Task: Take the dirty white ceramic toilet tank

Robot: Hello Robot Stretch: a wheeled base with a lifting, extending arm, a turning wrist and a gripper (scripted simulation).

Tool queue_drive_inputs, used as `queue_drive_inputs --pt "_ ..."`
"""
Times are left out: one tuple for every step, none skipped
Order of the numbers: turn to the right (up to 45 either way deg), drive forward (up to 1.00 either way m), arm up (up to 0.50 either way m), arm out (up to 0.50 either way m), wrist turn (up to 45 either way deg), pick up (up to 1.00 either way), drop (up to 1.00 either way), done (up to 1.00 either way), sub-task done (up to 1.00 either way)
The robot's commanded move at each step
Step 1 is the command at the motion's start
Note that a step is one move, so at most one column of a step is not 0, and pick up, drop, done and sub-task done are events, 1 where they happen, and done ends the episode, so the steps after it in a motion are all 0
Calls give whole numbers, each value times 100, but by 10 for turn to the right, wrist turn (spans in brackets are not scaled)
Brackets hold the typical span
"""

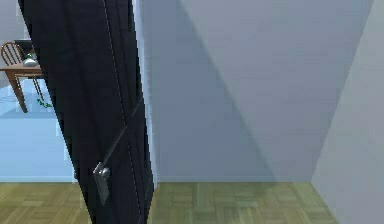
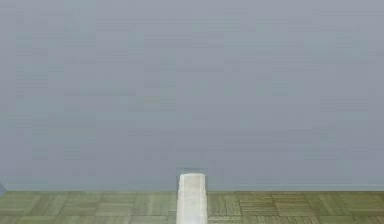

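Note:
In the arm side view a pale, narrow upright block (image 2: 192, 198) rises from the bottom edge just right of the middle. It stands in front of a plain grey wall (image 2: 190, 90). I cannot tell what the block is.
A dark door (image 1: 95, 100) with a metal handle (image 1: 101, 176) stands ajar at the forward view's left. Past its edge are a wooden table (image 1: 22, 72) and a chair (image 1: 12, 50) in a pale blue room. Grey walls meet in a corner (image 1: 312, 180) at the right. The floor (image 1: 240, 205) is wood parquet.

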Motion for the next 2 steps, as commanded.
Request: queue_drive_inputs --pt "0 0 0 0 0 100 0 0 0" --pt "0 0 10 0 0 0 0 0 0"
